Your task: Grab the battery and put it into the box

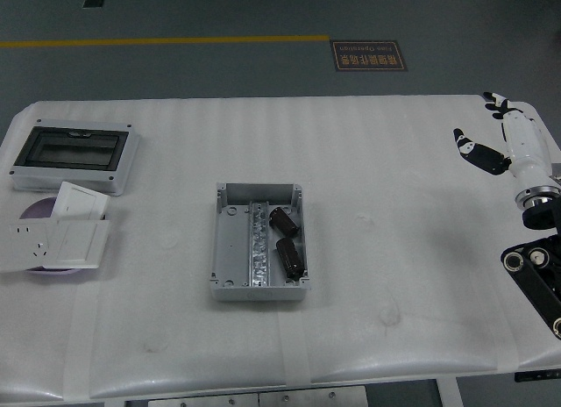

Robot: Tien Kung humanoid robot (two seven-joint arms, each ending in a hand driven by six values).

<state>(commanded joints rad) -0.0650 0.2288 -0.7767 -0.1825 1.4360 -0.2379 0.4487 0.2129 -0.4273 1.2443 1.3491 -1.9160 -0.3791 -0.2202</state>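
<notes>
From the head view, a gray box (259, 242) sits open in the middle of the white desk (394, 275), and two dark batteries (286, 240) lie inside it on its right side. The right hand (508, 148) hangs over the far right edge of the desk, well apart from the box, with its fingers (469, 149) spread and holding nothing. At the left of the desk are a box with a dark window (72, 156) and some white switch plates (61, 236).

A grey open-topped box (259, 240) sat mid-table, long side running away from the near edge. Two dark cylindrical batteries lay in its right compartment — one (282, 221) tilted at the far end, the other (290, 257) just nearer.
</notes>
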